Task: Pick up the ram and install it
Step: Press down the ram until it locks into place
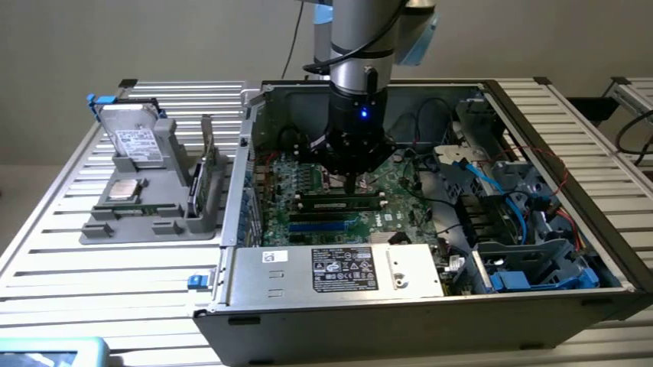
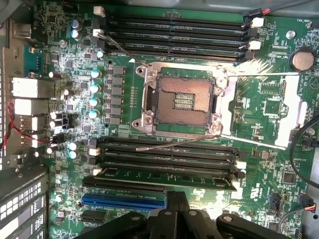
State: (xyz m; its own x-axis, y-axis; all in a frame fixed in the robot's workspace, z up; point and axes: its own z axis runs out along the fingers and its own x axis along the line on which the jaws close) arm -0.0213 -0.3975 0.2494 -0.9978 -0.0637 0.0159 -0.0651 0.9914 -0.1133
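- In the exterior view we see the gripper [image 1: 352, 183] lowered inside the open computer case [image 1: 429, 298], its fingers closed together right above the ram [image 1: 337, 203], a long narrow green stick with dark chips lying in a slot of the motherboard [image 1: 337, 183].
- To the exterior view's left, outside the case, a grey holder [image 1: 153, 218] carries a hard drive [image 1: 134, 138], a silver processor chip [image 1: 125, 189] and another upright green stick [image 1: 207, 180].
- Blue and black cables [image 1: 490, 183] crowd the case's right half.
- In the wrist view the gripper [image 2: 175, 199] is shut, gripping nothing we can see, its tips just over the ram [image 2: 164, 175], which sits seated in the slot nearest it, beside the open processor socket [image 2: 182, 102].
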